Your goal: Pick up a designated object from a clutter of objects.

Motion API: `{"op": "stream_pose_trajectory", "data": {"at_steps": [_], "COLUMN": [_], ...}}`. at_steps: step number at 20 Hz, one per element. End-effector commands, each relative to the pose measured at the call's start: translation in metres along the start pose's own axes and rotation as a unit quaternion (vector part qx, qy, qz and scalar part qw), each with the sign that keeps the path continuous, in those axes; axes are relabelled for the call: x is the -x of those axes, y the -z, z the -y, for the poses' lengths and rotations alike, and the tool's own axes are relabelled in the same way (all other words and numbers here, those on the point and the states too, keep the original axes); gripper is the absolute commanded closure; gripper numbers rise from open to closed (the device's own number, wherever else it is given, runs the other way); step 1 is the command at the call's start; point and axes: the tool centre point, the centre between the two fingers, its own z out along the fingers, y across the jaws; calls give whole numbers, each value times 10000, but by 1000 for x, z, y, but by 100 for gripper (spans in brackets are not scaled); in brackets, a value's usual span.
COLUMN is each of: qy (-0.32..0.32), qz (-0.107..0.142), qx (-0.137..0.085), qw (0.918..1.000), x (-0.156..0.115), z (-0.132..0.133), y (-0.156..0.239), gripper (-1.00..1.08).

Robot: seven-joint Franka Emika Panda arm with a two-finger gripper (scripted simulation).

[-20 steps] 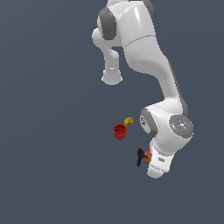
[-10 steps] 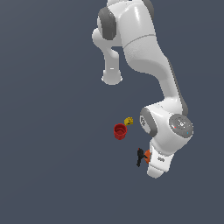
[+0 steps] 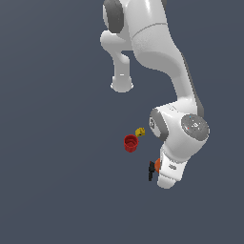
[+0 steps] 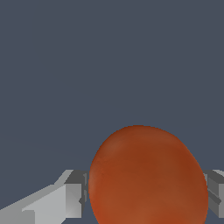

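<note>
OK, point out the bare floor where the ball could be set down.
Bare: the whole stretch on the exterior view's left of the cup, and below the stick. Crowded: cup, yellow lump, stick and ball cluster beside the arm.

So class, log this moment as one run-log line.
phase: grasp | gripper: fingers flank orange ball, closure unclear | red cup: untouched
</note>
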Motion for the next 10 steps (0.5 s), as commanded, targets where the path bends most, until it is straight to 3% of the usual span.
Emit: {"op": "stream_pose_trajectory", "data": {"at_steps": [1,10], "qy": [-1,-1], "qz": [-7,-3], "qx": [16,19], "qw": [10000,10000], "x": [8,53], "z": [1,10], "y": [16,89], "gripper": [108,108]}}
